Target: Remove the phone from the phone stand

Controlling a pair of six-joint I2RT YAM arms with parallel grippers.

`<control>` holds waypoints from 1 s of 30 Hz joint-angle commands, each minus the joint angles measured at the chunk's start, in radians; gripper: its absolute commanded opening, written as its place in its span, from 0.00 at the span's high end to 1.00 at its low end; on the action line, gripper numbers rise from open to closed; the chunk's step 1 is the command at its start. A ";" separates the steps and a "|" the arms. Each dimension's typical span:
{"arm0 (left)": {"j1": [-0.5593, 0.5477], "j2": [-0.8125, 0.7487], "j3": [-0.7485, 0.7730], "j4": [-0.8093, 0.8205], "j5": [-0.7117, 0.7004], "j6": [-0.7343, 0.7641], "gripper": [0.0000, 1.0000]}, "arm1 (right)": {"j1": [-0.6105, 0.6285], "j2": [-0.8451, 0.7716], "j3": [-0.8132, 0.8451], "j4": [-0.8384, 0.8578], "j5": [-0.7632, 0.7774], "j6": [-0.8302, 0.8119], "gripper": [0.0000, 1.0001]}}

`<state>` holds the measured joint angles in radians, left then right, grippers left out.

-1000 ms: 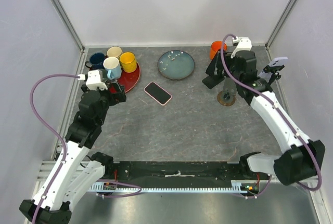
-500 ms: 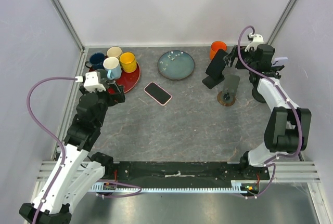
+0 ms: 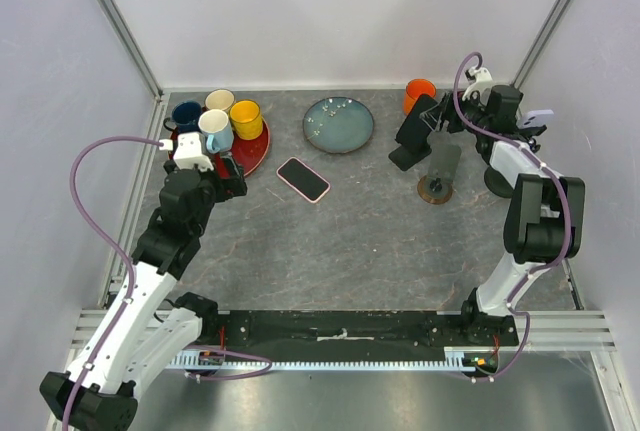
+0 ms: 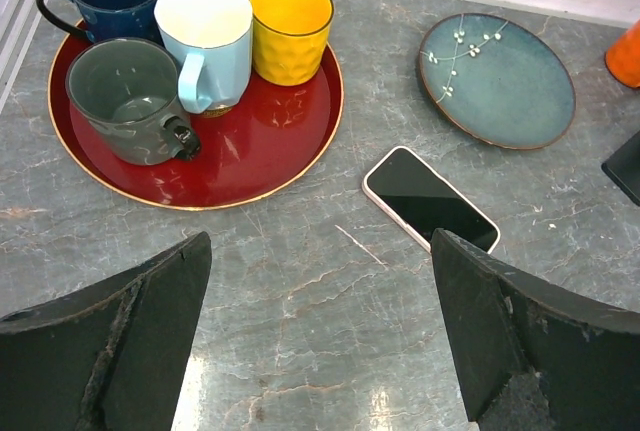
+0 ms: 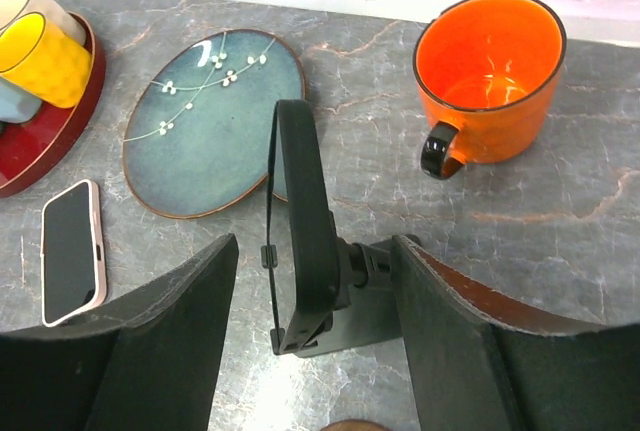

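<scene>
Left pincer [image 4: 320,241]: jaws wide apart, nothing between them, hanging over the worktop [image 4: 300,351] just in front of the red tray [image 4: 260,156] of mugs. Not needed for this step, so leave it parked.

Next along, a pink-cased phone [image 4: 430,199] lies flat on the worktop beside the blue plate [image 4: 497,79]. Not the target.

Target is the black phone [image 5: 300,201], propped in the phone stand [image 5: 365,301] at the back right, near the orange mug [image 5: 490,61]. The wrist camera sees it edge-on.

Right pincer [image 5: 315,243] straddles it: jaws apart, one finger each side of the phone, gap showing on both sides, so no grip yet.

Step in hand, as I read it: clamp, then lift.
- Centre the phone between the fingers first, so neither one shoves it sideways and tips the stand.
- Grip across the faces, above the cradle.
- Pull up along the stand's lean. Pulling straight out may let the lip drag the stand along.
- Mind the mug handle beyond the stand.
</scene>
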<state>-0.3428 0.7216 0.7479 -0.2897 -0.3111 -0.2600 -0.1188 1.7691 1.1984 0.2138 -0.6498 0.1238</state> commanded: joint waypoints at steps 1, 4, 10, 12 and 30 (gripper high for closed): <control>-0.001 0.007 0.002 0.040 0.012 0.038 0.04 | 0.002 0.024 0.059 0.085 -0.094 -0.016 0.32; -0.001 0.012 0.002 0.040 0.014 0.039 0.04 | 0.002 0.030 0.069 0.085 -0.109 -0.018 0.36; -0.001 0.012 0.002 0.041 0.018 0.039 0.04 | 0.002 0.035 0.079 0.084 -0.123 -0.012 0.48; -0.001 0.009 0.001 0.038 0.018 0.039 0.04 | 0.002 0.038 0.079 0.085 -0.131 -0.009 0.54; -0.001 0.004 -0.001 0.040 0.030 0.038 0.05 | 0.002 -0.013 0.128 0.067 -0.165 0.007 1.00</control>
<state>-0.3428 0.7330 0.7464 -0.2893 -0.3035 -0.2600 -0.1196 1.8004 1.2518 0.2359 -0.7677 0.1345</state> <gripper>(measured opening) 0.956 0.230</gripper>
